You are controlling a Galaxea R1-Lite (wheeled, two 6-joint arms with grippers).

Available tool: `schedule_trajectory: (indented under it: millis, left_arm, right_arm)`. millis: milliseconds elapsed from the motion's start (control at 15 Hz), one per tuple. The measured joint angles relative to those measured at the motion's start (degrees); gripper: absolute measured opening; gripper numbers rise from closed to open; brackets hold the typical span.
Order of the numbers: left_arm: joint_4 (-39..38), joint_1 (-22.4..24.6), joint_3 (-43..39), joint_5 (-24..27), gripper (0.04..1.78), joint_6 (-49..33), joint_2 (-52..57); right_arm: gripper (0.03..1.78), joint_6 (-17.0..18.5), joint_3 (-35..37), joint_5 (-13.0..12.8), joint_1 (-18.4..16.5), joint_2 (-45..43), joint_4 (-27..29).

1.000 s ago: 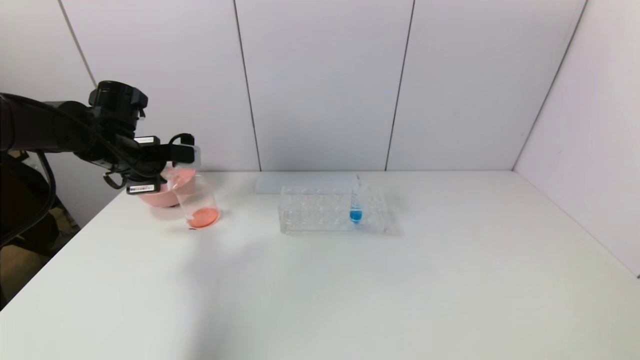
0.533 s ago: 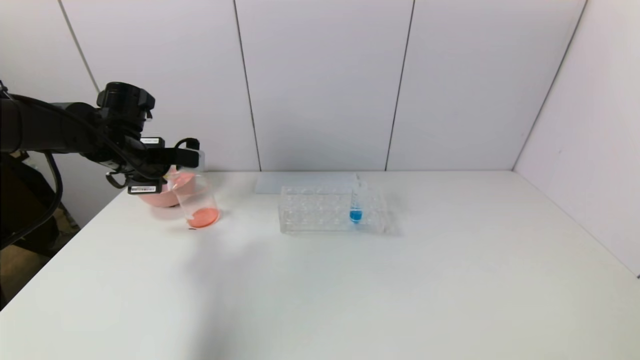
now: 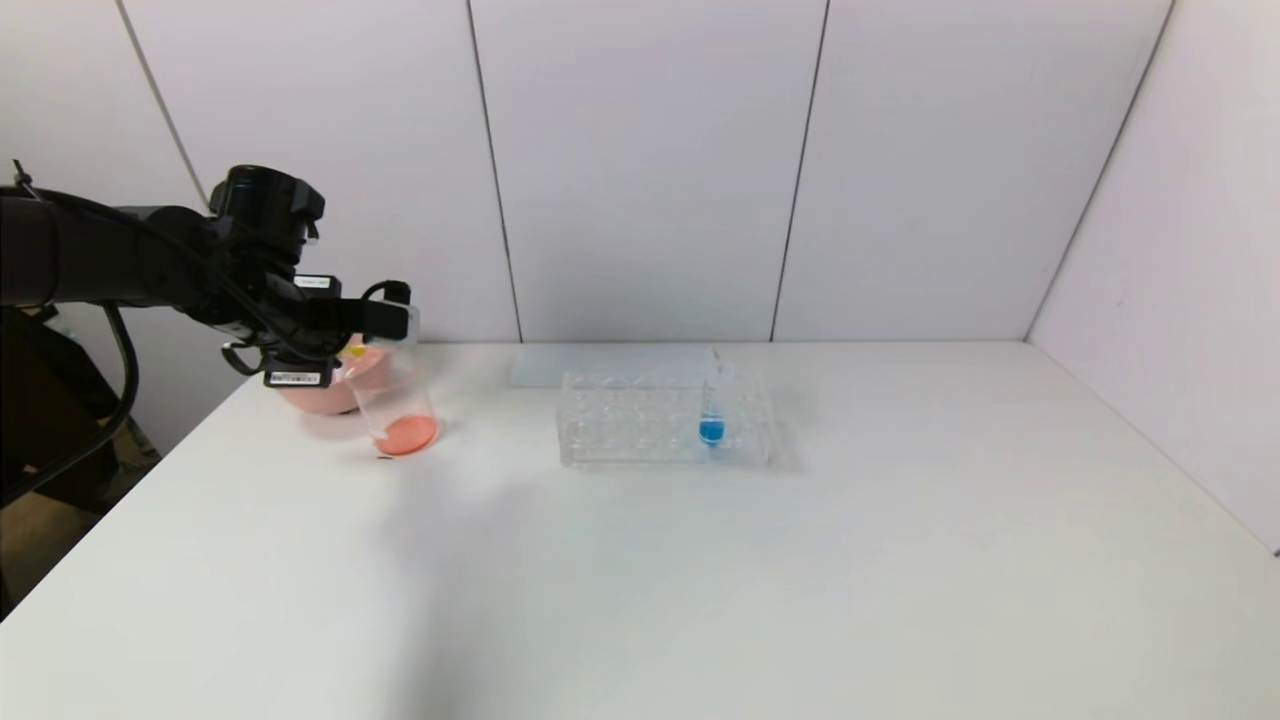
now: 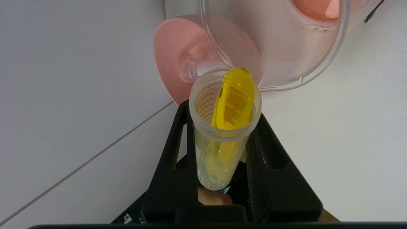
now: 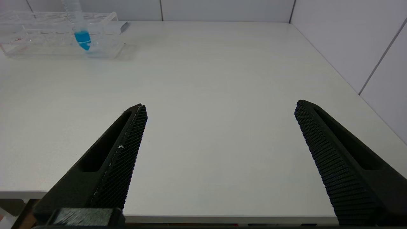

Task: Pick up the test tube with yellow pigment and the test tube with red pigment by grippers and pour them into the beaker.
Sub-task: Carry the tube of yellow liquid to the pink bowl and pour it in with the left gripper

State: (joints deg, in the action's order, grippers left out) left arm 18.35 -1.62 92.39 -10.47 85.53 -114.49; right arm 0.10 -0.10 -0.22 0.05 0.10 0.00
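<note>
My left gripper (image 3: 395,318) is shut on the test tube with yellow pigment (image 4: 222,136), holding it tipped on its side just above the beaker (image 3: 400,405). In the left wrist view the yellow liquid (image 4: 237,95) has run up to the tube's mouth, which sits at the beaker's rim (image 4: 279,81). The beaker holds red-orange liquid (image 3: 408,434) at its bottom. No tube with red liquid shows; a clear empty tube (image 4: 194,68) lies in the pink bowl (image 4: 178,54). My right gripper (image 5: 221,104) is open and empty, raised above the table by the table's front edge.
The pink bowl (image 3: 318,395) stands right behind the beaker at the table's far left. A clear tube rack (image 3: 640,425) in the middle back holds a tube with blue liquid (image 3: 712,418). A flat pale sheet (image 3: 610,362) lies behind the rack.
My left gripper has moved a little to the right with the yellow tube, bringing its mouth over the beaker. The right arm, rack and beaker have not moved.
</note>
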Motion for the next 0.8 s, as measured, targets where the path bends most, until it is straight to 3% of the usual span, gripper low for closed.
schedule_trajectory:
  millis: [800]
  left_arm:
    - [0.0, -1.18, 0.72, -4.05, 0.45, 2.01, -0.74]
  right_arm:
    - [1.7, 0.0, 0.0, 0.0, 0.0, 0.0, -0.02]
